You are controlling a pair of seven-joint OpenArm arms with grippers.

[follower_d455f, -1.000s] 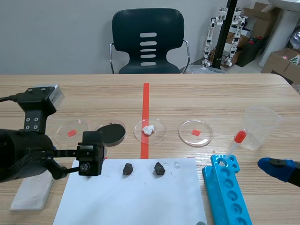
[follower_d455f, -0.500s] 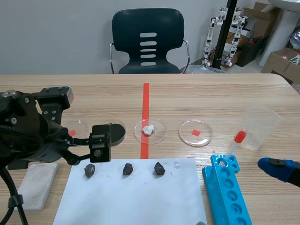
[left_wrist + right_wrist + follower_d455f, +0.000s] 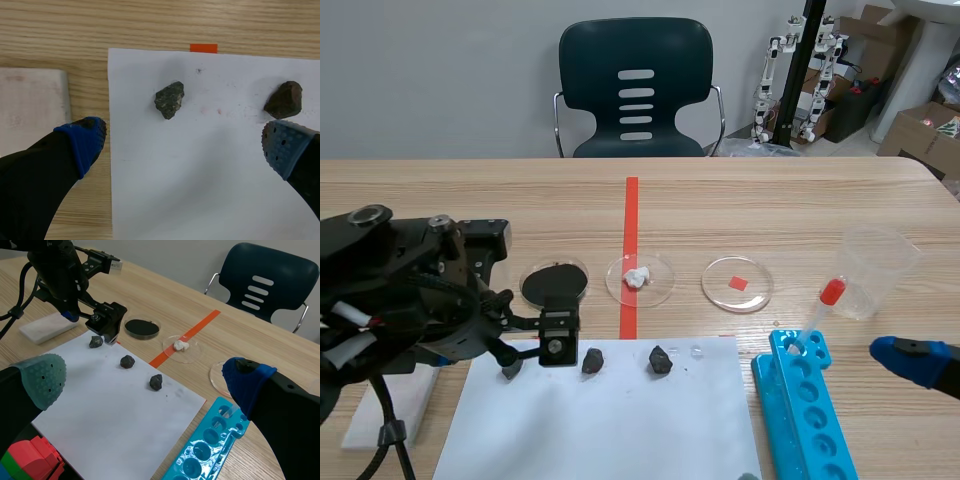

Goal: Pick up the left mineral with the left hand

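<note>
Left mineral [image 3: 169, 99], a small grey-green speckled stone, lies on the white paper sheet [image 3: 200, 165] near its edge. It is the nine o'clock end of a row of three. The middle mineral [image 3: 283, 99] sits at three o'clock of it, well apart, and the right mineral [image 3: 660, 360] lies beyond that. Nothing touches the stone.

The left gripper [image 3: 182, 140] hangs above the sheet with its fingers spread wide and nothing between them. The stone lies just ahead of the gap, at about twelve o'clock from its middle. One blue pad is over the sheet's edge beside the white block [image 3: 30, 110] on the counter [image 3: 150, 25]. The other sits just short of the middle mineral.

This looks like the approach step: lined up, partly lowered. The next move likely calls for a short advance toward twelve o'clock, a descent until the pads flank the stone, then a close. The pad near the middle mineral could nudge it.

The right gripper [image 3: 145, 375] rests at the counter's three o'clock side, fingers wide and empty.
</note>
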